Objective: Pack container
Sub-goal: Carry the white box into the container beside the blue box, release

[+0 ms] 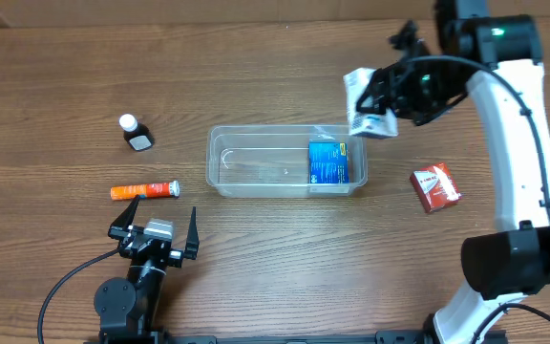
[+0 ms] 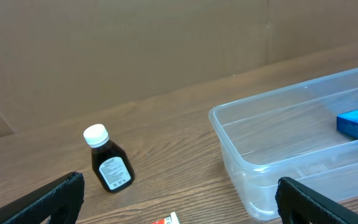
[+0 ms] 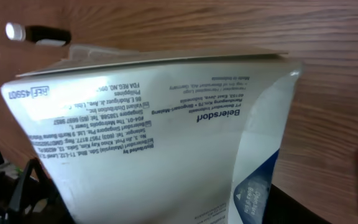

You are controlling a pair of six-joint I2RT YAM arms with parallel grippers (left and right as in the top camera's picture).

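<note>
two arms at the tabletop [image 1: 65, 96]. the right pincer [image 1: 378, 103] is up in the air, clamped on a white box [image 1: 363, 107] that hangs over the far right corner of the container [image 1: 256, 164]. in the right wrist view that box's printed side fills almost everything. the container sits mid tabletop, long side running left to right, with a blue box [image 1: 327, 162] lying in its right end. the left pincer [image 1: 160, 218] sits low near the front edge, jaws spread wide, gripping nothing. an orange tube [image 1: 145, 191] lies just ahead of it. a dark bottle [image 1: 136, 133] with a white cap stands farther back, left of the container. a red box [image 1: 435, 186] lies off to the container's right, apart from it.
</note>
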